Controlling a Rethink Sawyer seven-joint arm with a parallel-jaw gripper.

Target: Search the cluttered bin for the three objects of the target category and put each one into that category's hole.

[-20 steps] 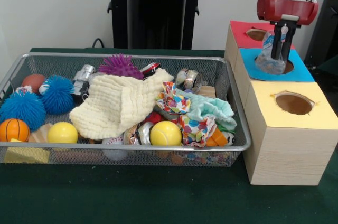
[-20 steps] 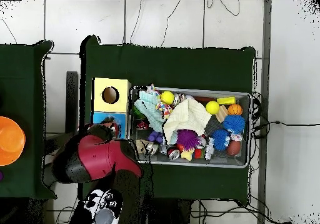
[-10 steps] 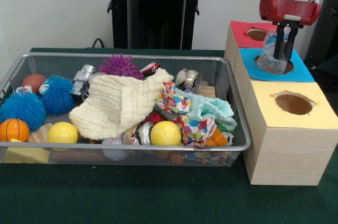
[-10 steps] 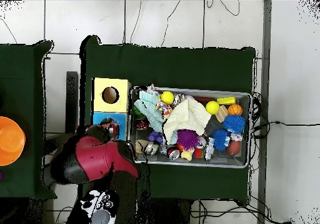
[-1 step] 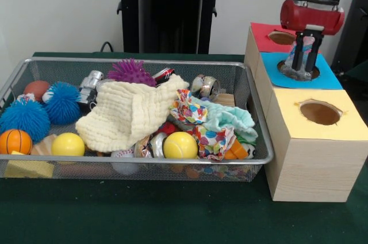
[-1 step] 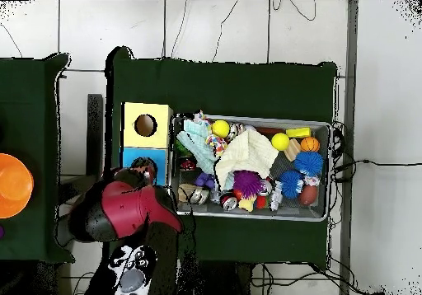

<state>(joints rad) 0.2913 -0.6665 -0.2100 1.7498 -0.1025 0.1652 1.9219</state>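
Observation:
My gripper (image 5: 305,68) hangs over the round hole of the blue-topped box (image 5: 330,77), its fingers reaching down to the hole's rim. It is partly open around a crumpled clear plastic bottle (image 5: 307,44), whose lower part sits inside the hole. The wire bin (image 5: 144,163) to the left holds a jumble: a crushed can (image 5: 206,86), a cream cloth (image 5: 129,114), yellow balls (image 5: 180,145), and blue and purple spiky balls. In the overhead view the red arm (image 6: 124,209) covers the gripper and part of the blue box (image 6: 145,161).
A red-topped box (image 5: 265,39) stands behind the blue one and a yellow-topped box (image 5: 339,129) in front, each with a hole. A black stand (image 5: 167,14) rises behind the bin. An orange object (image 6: 12,184) lies on a separate dark mat.
My gripper has come down a little over the blue box. The bottle went with it and now sits lower, partly inside the hole.

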